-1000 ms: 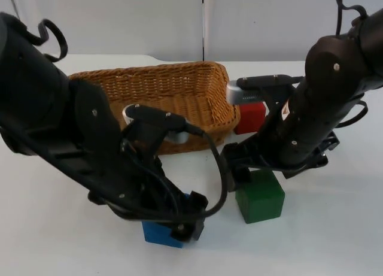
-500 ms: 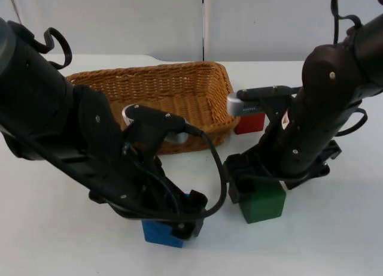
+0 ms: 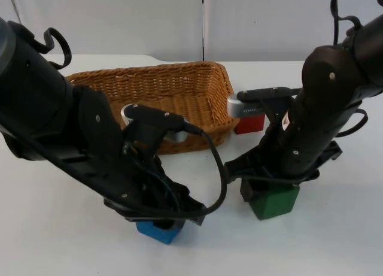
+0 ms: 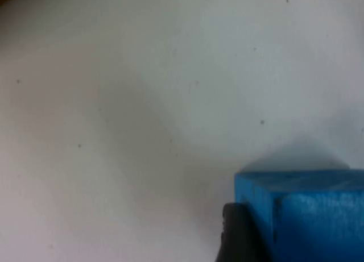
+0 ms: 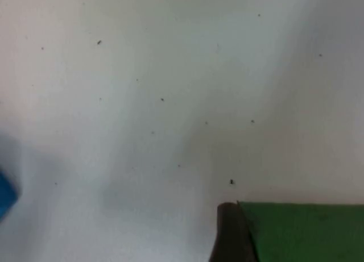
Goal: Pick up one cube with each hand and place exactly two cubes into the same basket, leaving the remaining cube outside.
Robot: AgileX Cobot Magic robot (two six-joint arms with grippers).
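The blue cube (image 3: 158, 231) rests on the table near the front edge, and my left gripper (image 3: 164, 219) is down over it. In the left wrist view a black fingertip (image 4: 234, 236) presses against the side of the blue cube (image 4: 307, 216). The green cube (image 3: 275, 203) lies to the right, with my right gripper (image 3: 269, 191) lowered onto it. In the right wrist view its fingertip (image 5: 227, 233) sits flush on the edge of the green cube (image 5: 307, 231). The red cube (image 3: 249, 124) lies beside the right end of the wicker basket (image 3: 167, 93).
The basket stands at the back centre, just behind both arms, with nothing visible inside. The grey partition wall closes off the table behind it. Bare white table lies to the far left and far right of the arms.
Both grippers closed on their cubes. The green cube shifted right with the right gripper. The blue cube shifted slightly left under the left gripper.
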